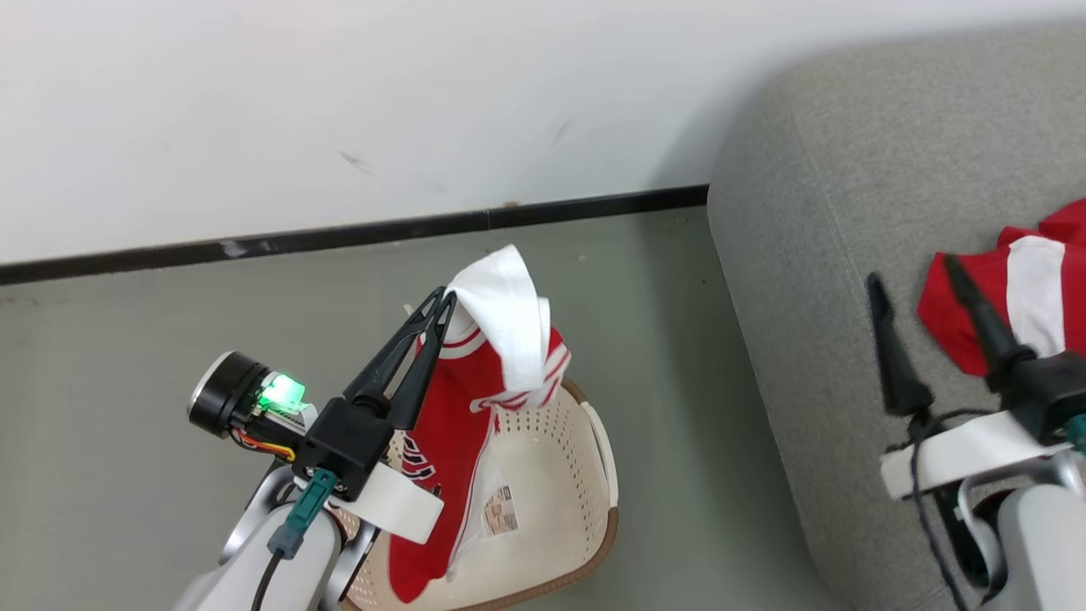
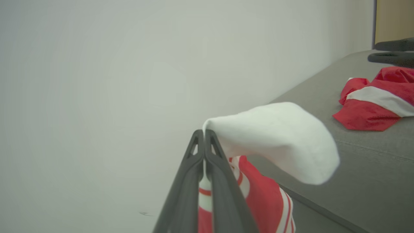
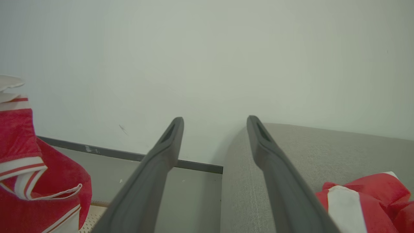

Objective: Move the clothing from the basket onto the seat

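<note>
The sofa lies under the right gripper, and the basket sits below the left gripper. A red garment rests on the sofa just beside the right gripper's wide-spread, empty fingers. A striped garment hangs from the left gripper's pinched tips down into the basket.

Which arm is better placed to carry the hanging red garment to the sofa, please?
Left: the left tool is shut on the garment over the basket. The right tool is open over the sofa, holding nothing.
</note>
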Robot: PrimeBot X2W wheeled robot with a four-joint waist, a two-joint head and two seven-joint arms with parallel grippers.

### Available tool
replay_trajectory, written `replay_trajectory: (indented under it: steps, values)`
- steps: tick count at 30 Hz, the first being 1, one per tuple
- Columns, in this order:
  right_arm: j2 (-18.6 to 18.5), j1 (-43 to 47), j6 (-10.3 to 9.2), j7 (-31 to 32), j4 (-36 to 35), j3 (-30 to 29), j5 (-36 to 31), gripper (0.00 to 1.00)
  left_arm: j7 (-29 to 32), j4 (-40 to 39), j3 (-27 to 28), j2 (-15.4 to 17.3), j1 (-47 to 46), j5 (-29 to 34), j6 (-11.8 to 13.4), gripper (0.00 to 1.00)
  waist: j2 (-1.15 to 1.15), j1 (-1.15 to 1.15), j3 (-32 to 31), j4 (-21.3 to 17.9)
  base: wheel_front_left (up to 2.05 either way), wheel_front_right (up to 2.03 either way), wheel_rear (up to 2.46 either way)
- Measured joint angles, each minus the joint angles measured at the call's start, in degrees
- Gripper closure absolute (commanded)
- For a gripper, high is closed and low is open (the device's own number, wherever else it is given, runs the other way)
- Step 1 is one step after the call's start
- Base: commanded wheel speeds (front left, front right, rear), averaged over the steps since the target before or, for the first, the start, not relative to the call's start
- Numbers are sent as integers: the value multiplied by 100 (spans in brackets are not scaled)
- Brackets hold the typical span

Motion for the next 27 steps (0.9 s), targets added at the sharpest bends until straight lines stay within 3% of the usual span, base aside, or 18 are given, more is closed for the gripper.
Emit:
replay_trajectory:
  steps: [12, 27]
  values:
    - [-748, 185, 0, 23, 554, 1523, 346, 0, 29, -550, 89, 99, -245, -143, -255, 100, 0, 0, -645, 23, 0, 0, 0]
    - [-1172, -149, 0, 225, 1046, 3512, 1063, 0, 525, -938, -107, 11, -573, -254, -553, 100, 0, 0, -1159, 111, 0, 0, 0]
